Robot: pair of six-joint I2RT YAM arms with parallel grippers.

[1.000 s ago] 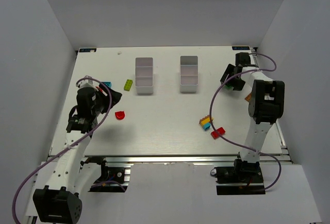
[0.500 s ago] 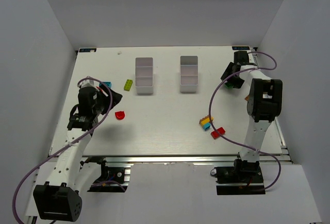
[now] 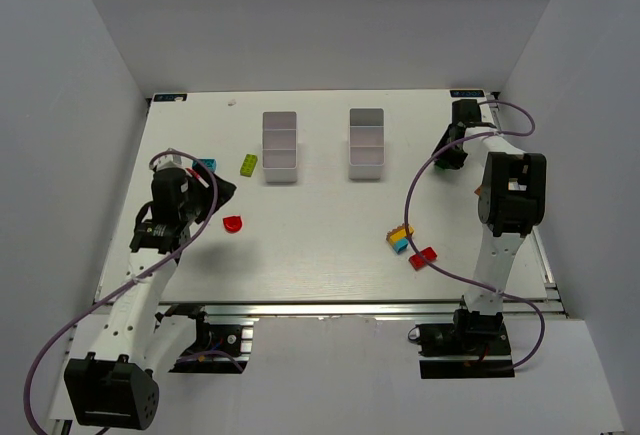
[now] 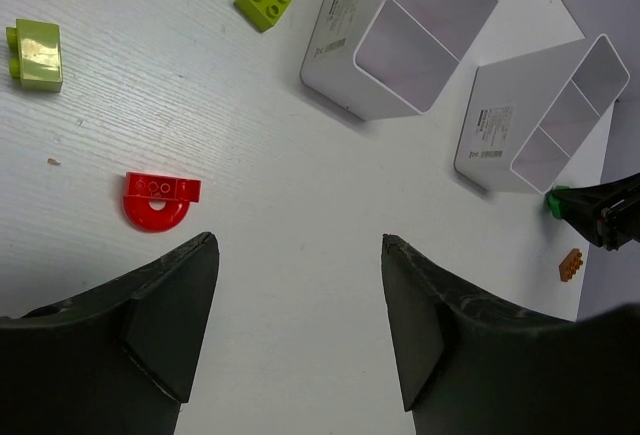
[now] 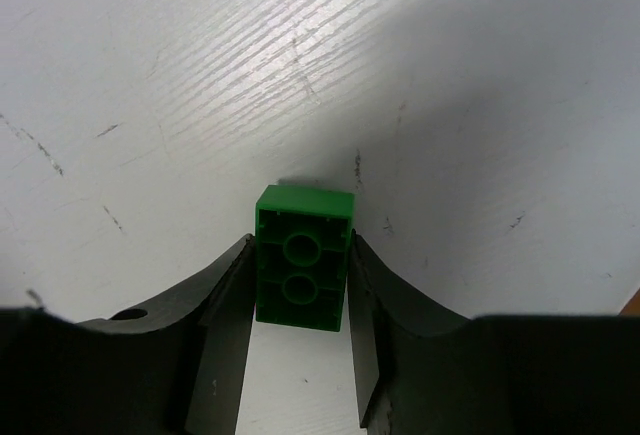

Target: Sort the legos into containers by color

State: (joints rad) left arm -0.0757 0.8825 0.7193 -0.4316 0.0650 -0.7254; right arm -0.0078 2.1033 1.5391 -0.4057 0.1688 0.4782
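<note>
White table [image 3: 320,250], two bins [image 3: 280,177], scattered bricks [image 3: 233,223]

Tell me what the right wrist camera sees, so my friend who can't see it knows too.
A small green brick is pinched between the two black fingers of the right gripper, which touch both its sides. Two round rings show on the brick's face. Behind it is a white table with thin scratches.
</note>
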